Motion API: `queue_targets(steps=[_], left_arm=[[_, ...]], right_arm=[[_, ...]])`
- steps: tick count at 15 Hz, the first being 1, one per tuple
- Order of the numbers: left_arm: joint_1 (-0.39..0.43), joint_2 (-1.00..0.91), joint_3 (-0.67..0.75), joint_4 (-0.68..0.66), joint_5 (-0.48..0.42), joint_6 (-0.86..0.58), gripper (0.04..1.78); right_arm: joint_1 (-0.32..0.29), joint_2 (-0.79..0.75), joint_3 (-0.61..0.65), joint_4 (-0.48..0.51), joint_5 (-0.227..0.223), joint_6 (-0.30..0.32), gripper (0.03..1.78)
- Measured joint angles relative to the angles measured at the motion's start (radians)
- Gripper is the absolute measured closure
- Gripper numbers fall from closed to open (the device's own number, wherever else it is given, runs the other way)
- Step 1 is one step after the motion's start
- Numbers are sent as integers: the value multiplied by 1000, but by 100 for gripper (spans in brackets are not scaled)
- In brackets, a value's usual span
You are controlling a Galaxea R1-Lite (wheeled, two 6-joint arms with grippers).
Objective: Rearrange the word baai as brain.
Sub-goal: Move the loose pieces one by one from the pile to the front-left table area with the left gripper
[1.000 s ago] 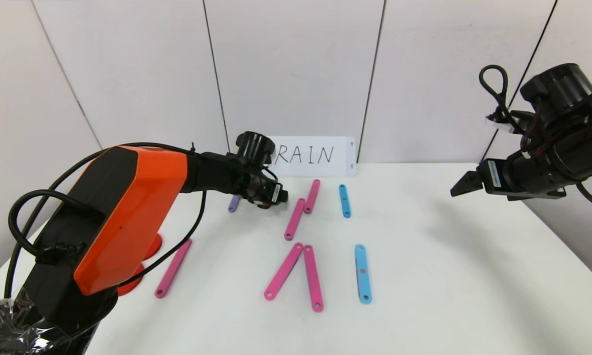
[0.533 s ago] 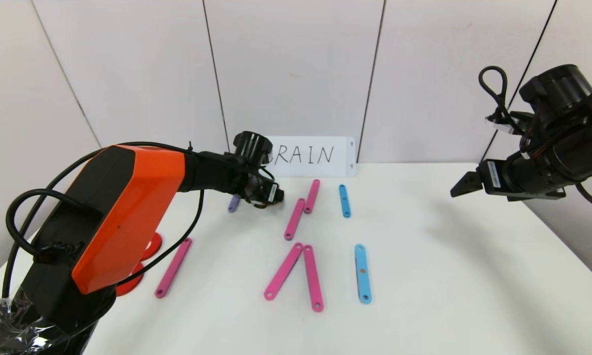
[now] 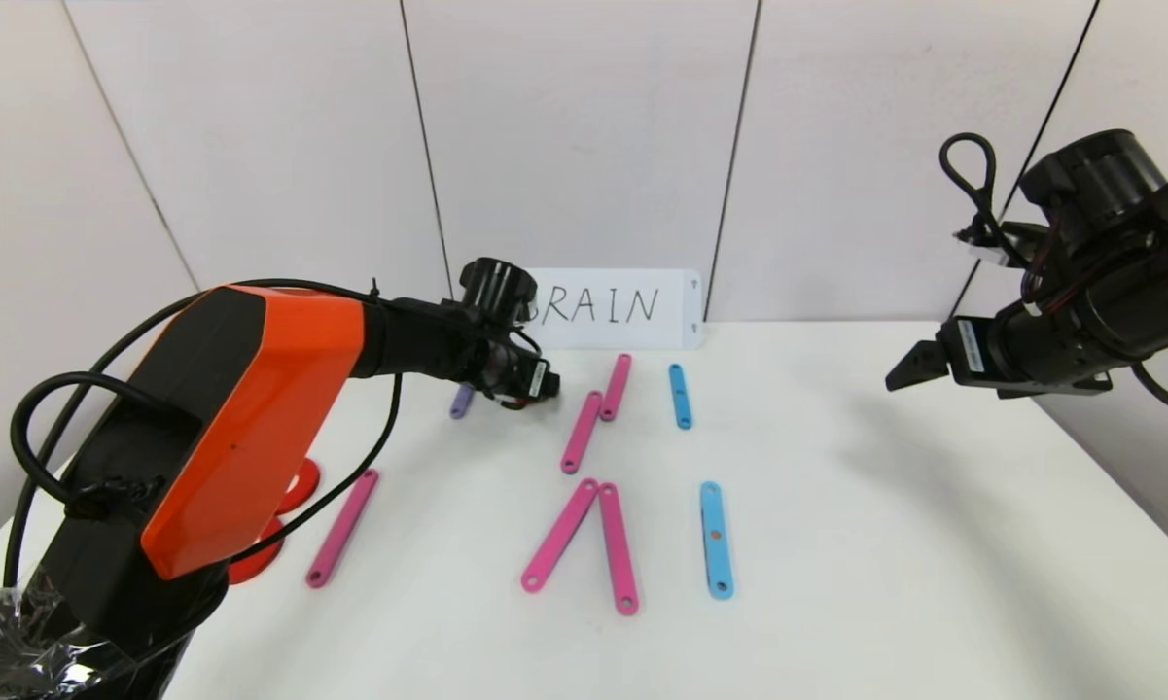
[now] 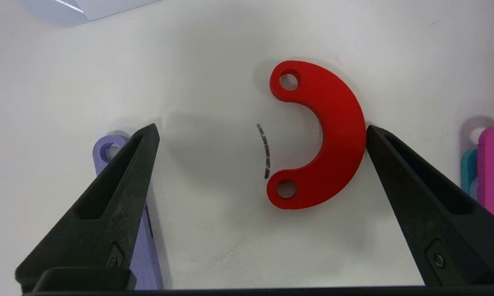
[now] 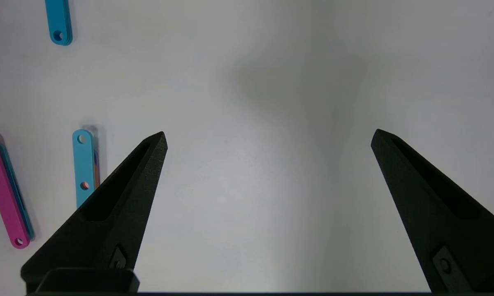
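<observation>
one red arc [image 4: 327, 135] lay flat at 11 o'clock of the table [image 3: 885, 544], beside the purple strip [image 4: 142, 246], likely forming r | left gripper [image 4: 262, 133] spread wide, holding nothing, one fingertip touching arc's outer curve | right gripper [image 5: 267, 139] wide open, empty, parked at 2 o'clock

A robotics lab or test bench: a plain white counter [image 3: 885, 544] stands against bare white wall panels with dark seams [image 3: 584, 136], a white handwritten card reading BRAIN [image 3: 615, 308] leans at the back, and flat coloured plastic holed strips [image 3: 618, 547] lie spread out like exercise props.
</observation>
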Motion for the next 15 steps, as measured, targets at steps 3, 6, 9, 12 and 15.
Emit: queue_targets(steps=[3, 6, 9, 12, 15], left_arm=[[-23, 3, -1, 0, -3, -7, 9], [-28, 4, -1, 1, -4, -7, 9], [-30, 6, -1, -3, -3, -6, 9], [-29, 9, -3, -6, -4, -4, 9], [-30, 11, -4, -6, -4, -3, 12]], right_arm=[[4, 0, 1, 0, 0, 0, 7], [4, 0, 1, 0, 0, 0, 7], [4, 0, 1, 0, 0, 0, 7], [4, 0, 1, 0, 0, 0, 7], [4, 0, 1, 0, 0, 0, 7]])
